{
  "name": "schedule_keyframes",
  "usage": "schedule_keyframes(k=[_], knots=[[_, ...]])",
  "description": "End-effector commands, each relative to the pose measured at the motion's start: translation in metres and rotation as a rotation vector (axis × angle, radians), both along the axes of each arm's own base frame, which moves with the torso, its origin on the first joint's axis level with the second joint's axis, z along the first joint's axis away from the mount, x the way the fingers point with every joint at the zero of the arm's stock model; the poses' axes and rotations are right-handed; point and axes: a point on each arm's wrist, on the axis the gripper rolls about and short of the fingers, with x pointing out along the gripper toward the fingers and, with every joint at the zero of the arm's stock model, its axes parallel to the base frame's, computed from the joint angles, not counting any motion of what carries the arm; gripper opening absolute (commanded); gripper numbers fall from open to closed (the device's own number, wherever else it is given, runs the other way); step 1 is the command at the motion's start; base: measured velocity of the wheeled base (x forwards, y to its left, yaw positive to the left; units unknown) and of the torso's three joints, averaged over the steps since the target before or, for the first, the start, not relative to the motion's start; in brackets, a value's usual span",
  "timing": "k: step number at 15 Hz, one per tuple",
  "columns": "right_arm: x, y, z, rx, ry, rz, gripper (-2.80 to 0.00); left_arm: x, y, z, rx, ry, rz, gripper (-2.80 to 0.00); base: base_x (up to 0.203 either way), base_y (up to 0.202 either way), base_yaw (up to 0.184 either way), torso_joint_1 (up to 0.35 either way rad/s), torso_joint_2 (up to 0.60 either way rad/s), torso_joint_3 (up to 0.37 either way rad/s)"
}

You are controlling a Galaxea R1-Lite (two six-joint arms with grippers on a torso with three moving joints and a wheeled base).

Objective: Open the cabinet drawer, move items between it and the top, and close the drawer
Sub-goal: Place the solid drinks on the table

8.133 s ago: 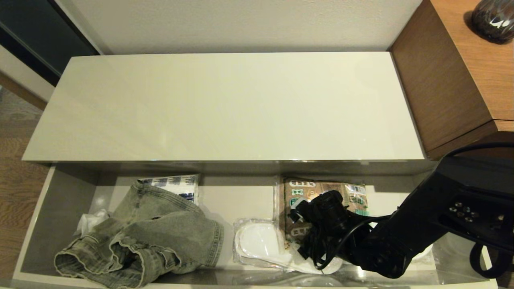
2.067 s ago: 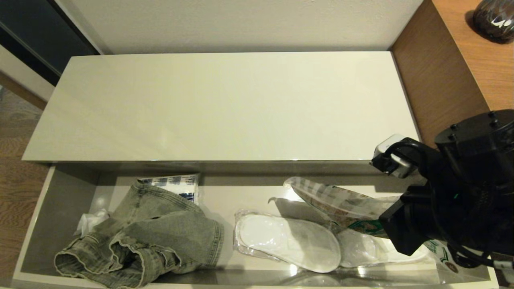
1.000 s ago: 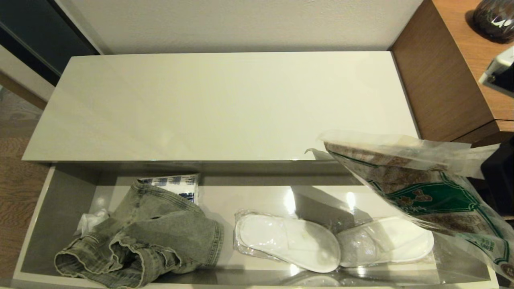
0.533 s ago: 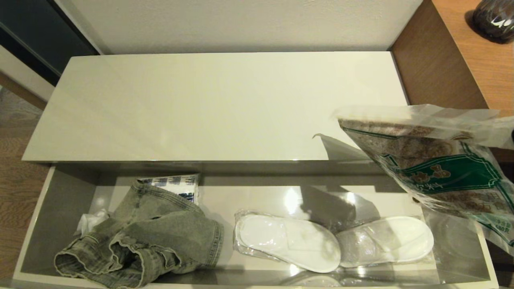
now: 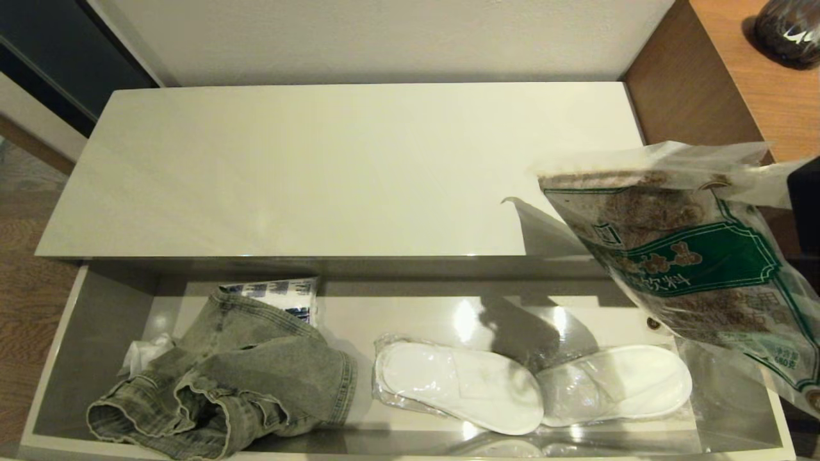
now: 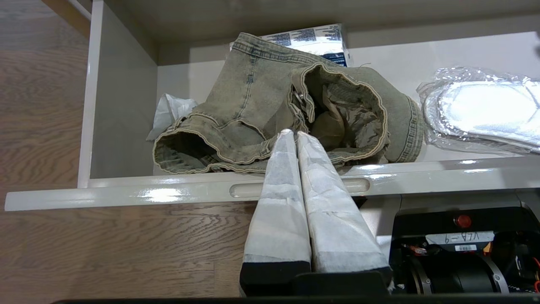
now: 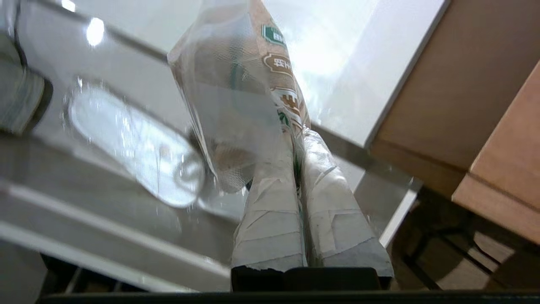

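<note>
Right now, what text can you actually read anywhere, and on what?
"饮料" on the green band of the bag held by the right tool.
"680克", near the bag's lower edge.
"BI", cut off, on the bag in the right wrist view.
"VLA-9", upside down, on the robot's label.
Blue-and-white pack behind the denim: unreadable.

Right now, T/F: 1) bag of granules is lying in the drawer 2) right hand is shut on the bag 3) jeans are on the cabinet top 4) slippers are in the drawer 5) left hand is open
1) False. The bag of granules hangs in the air over the right end of the drawer and the cabinet top.
2) True. The right hand pinches the bag's edge.
3) False. The jeans lie in the drawer's left part.
4) True. The wrapped slippers lie in its right part.
5) False. The left hand is shut and empty, in front of the drawer face.
</note>
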Motion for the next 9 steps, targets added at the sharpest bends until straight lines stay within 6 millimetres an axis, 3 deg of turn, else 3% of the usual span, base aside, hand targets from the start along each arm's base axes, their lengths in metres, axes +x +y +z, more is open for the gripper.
schedule_keyframes(k=[1,9], knots=[[0.012,0.006,-0.003,0.019,-0.031,-0.019,-2.80,0.000,0.000,0.000,0.001,0.000,0.000,-2.80,0.000,0.000,0.000,0.000,0.00,0.000],[0.031,-0.003,0.011,0.060,-0.211,-0.147,-2.80,0.000,0.000,0.000,0.001,0.000,0.000,-2.80,0.000,0.000,0.000,0.000,0.00,0.000]])
